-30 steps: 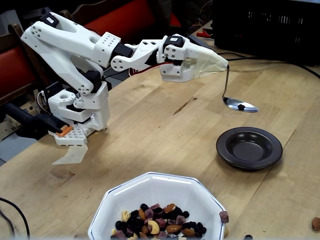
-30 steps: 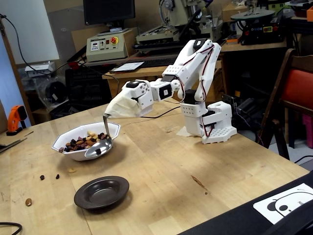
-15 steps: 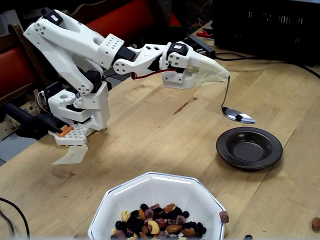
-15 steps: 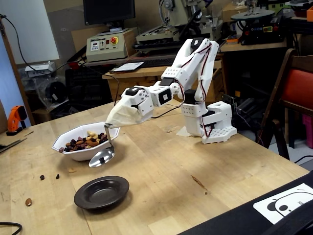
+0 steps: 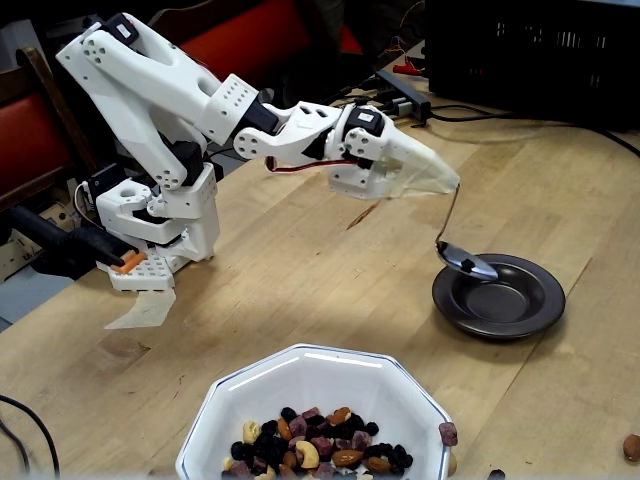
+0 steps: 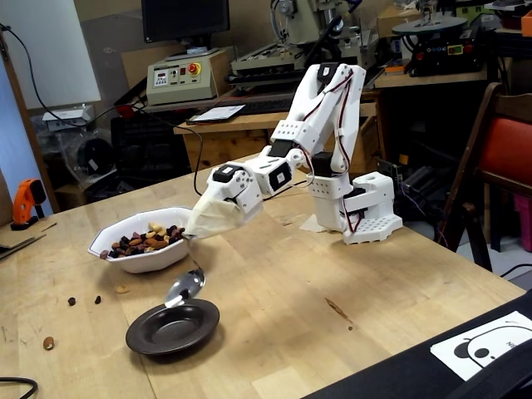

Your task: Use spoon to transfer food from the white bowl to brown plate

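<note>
Gripper (image 5: 452,187) clamped on the spoon (image 5: 466,260) handle, its bowl hanging over the brown plate's (image 5: 520,318) left rim, seemingly empty! The food (image 5: 315,443) sits in the white bowl (image 5: 225,400), near side. Risk: pieces already lie scattered on the worktop (image 5: 300,280); a tilted spoon spills more.

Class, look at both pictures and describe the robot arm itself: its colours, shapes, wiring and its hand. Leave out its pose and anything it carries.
The arm is white plastic in blocky segments, with panels of small perforated holes and black motor blocks at the joints. Thin red and dark wires run along the links in both fixed views. Its base is a white perforated block. The hand tapers to a point and looks wrapped in pale, translucent material.
</note>
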Robot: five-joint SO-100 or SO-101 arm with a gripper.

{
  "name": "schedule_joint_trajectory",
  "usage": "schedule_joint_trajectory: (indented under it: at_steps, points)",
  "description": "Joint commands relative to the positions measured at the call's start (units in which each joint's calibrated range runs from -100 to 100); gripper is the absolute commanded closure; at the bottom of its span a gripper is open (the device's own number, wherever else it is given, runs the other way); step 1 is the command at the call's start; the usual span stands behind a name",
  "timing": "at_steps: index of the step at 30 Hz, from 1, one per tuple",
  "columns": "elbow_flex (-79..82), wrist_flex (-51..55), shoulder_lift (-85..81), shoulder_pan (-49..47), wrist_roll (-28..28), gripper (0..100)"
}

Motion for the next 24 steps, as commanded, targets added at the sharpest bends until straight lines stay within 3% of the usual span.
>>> schedule_joint_trajectory:
  at_steps: [1, 24]
  points:
    - [-1.66, -1.33, 0.72, 0.19, 1.51, 98]
    - [-1.75, -1.33, 0.46, 0.11, 4.05, 98]
